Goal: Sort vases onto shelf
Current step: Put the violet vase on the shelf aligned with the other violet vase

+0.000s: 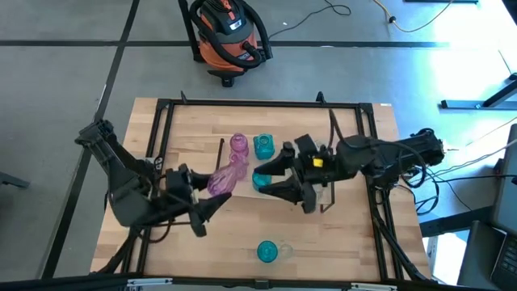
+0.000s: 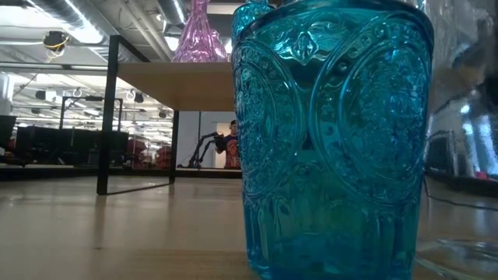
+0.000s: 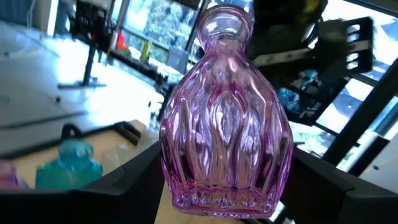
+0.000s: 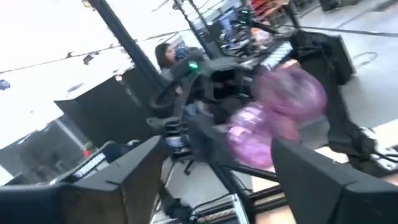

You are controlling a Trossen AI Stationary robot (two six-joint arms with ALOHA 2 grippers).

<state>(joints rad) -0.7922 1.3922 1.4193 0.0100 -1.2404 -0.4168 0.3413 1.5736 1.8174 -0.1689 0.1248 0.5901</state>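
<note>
The left gripper (image 1: 212, 200) pinches a pink vase (image 1: 228, 175) between its fingers (image 3: 134, 177), low on the body, carried tilted just left of the shelf (image 1: 275, 174). Glass is slick; a grip this low could let the vase swing or slip as it is lowered. On the shelf stand another pink vase (image 1: 239, 144) and a teal vase (image 1: 263, 146), close together, so a tilted landing could knock them over. Right of them, the right gripper (image 1: 275, 179) hovers over the shelf, fingers spread and empty above a blue vase (image 1: 260, 180). Both arms crowd the shelf and could collide. Another teal vase (image 1: 267, 251) waits on the surface (image 1: 347, 242), nearer the front edge than the shelf.
</note>
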